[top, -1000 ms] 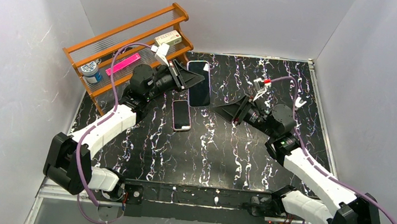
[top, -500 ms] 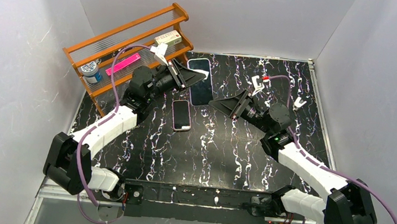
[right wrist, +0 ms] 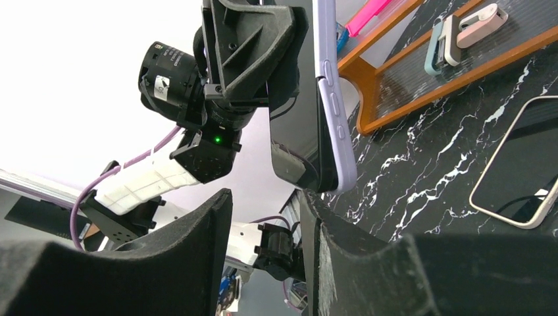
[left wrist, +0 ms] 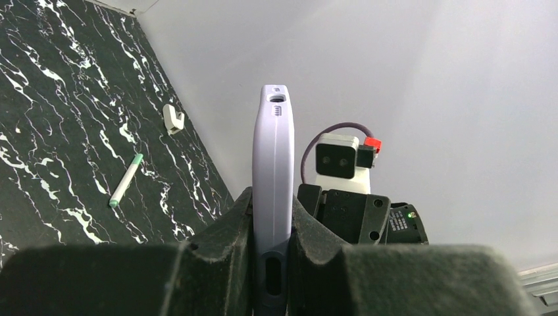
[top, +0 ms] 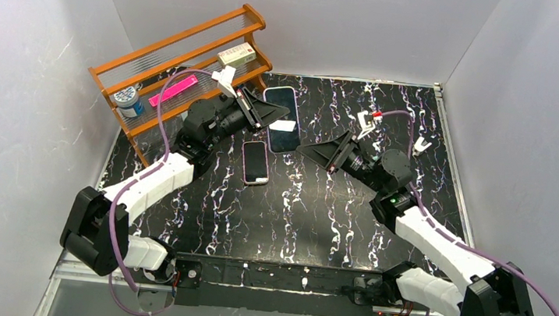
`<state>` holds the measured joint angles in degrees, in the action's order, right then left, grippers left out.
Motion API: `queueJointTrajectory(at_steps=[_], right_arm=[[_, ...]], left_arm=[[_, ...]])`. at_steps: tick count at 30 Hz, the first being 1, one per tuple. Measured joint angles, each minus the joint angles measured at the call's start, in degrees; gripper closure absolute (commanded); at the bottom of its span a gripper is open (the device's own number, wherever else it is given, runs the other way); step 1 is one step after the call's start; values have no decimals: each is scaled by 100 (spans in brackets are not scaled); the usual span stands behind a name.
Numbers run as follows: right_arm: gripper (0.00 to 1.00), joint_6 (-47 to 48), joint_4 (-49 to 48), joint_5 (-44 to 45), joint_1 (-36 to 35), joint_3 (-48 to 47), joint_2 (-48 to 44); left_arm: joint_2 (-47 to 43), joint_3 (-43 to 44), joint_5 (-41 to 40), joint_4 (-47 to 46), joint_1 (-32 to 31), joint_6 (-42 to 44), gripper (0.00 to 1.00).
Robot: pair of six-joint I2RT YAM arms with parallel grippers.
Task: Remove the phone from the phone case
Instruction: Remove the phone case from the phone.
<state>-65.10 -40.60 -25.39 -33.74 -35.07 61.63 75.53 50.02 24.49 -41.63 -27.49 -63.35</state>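
Left claw (left wrist: 272,220) pinches the lilac phone case (left wrist: 273,151) tight and holds it up on edge above the worktop (top: 294,214), with the phone (right wrist: 296,131) inside. Right claw (right wrist: 263,197) waits half open by its low corner, holding nothing. It should catch the phone's edge and peel slowly. Both arms reach toward the middle.

Rack (top: 185,58): upper left of the top view, at the table's (top: 316,225) far-left corner.
Cased phone (top: 285,137): upper centre, right of the rack, in the left gripper (top: 281,111).
Second phone (top: 255,162): flat on the table, below-left of the cased phone.
Right gripper (top: 303,149): just right of the cased phone.
Clip (top: 421,145): right side, near the table's edge.
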Motion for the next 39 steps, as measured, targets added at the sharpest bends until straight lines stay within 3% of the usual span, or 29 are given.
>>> queueJointTrajectory(at_steps=[15, 39], right_arm=[[50, 59, 238, 142, 0, 111, -247], [55, -232, -828, -9, 50, 155, 223]], left_arm=[[-44, 0, -11, -39, -31, -116, 100], [-7, 2, -490, -459, -581, -212, 100]])
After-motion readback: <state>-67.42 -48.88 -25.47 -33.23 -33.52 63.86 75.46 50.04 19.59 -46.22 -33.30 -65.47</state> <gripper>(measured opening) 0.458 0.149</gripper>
